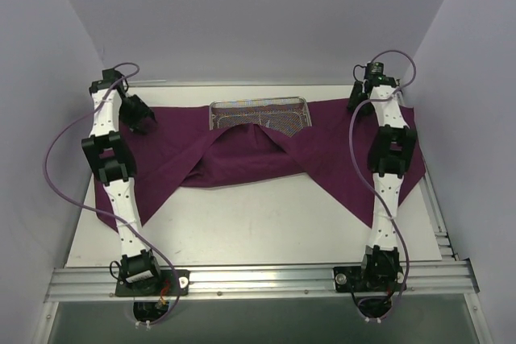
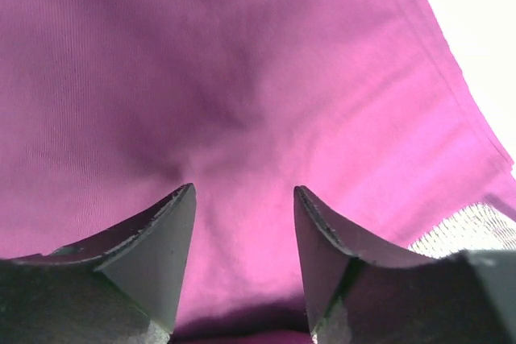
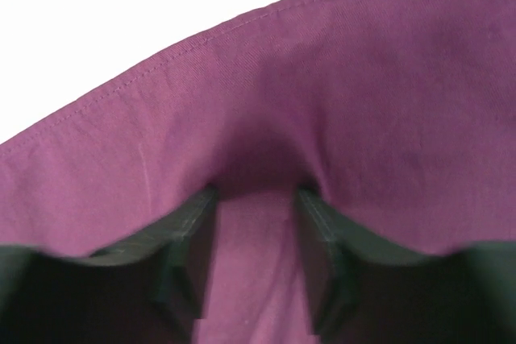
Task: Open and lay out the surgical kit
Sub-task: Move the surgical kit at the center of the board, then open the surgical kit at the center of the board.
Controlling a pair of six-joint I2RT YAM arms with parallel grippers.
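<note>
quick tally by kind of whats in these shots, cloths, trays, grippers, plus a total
purple cloth wrap: 1
wire-mesh tray: 1
grippers: 2 (left gripper, right gripper)
total: 4

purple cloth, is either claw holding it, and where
Left claw is open over the cloth, holding nothing. Right claw straddles a fold near the hem; whether it grips cannot be told.
</note>
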